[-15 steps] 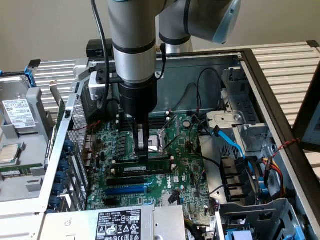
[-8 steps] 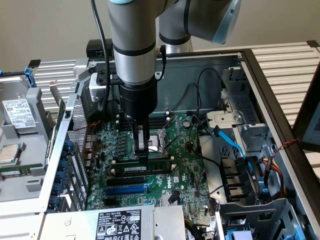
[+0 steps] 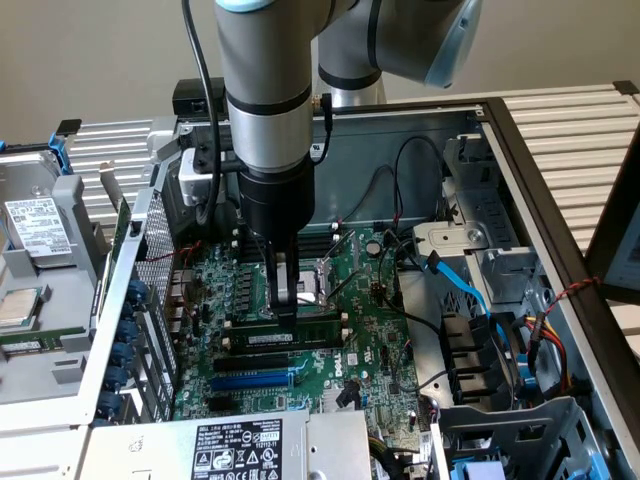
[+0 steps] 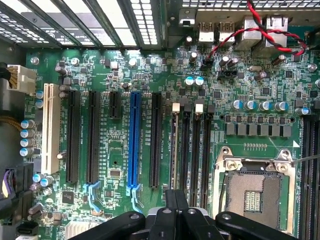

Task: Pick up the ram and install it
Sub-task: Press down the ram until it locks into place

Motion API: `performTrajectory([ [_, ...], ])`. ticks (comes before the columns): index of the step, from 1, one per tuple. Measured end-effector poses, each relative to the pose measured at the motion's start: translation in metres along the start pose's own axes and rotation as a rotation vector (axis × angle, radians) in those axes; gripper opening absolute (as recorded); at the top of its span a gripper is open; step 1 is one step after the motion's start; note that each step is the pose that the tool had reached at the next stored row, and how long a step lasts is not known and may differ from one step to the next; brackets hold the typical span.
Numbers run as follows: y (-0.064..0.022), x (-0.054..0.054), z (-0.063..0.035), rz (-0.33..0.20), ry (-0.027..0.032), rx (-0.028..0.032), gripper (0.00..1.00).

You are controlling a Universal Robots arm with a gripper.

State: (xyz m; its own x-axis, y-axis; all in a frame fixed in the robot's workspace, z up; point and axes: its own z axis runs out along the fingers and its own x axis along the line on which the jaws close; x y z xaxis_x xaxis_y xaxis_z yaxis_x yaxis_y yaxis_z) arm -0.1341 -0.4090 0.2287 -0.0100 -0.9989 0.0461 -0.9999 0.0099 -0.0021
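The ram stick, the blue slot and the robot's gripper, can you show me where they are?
ram (image 3: 315,337), exterior view, its top edge, standing in a memory slot.
blue slot (image 4: 134,140), wrist view, middle of its length.
gripper (image 3: 286,312), exterior view, tip of the shut jaws on the ram.

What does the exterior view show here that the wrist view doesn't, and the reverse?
Exterior view alone: the arm reaching into the open case, the ram seated in a slot beneath the gripper, blue cables and a drive outside the case. Wrist view alone: the white slot and rear ports. Both: the green motherboard, blue expansion slot, CPU socket and shut gripper.
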Motion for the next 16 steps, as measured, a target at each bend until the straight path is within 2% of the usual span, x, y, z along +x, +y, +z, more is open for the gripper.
performTrajectory([
  [13,0.0001,0.001,0.0033,0.0,-0.0012,-0.0005,0.11],
  [16,-0.0002,0.0007,-0.001,0.0,-0.0059,0.0011,0.11],
])
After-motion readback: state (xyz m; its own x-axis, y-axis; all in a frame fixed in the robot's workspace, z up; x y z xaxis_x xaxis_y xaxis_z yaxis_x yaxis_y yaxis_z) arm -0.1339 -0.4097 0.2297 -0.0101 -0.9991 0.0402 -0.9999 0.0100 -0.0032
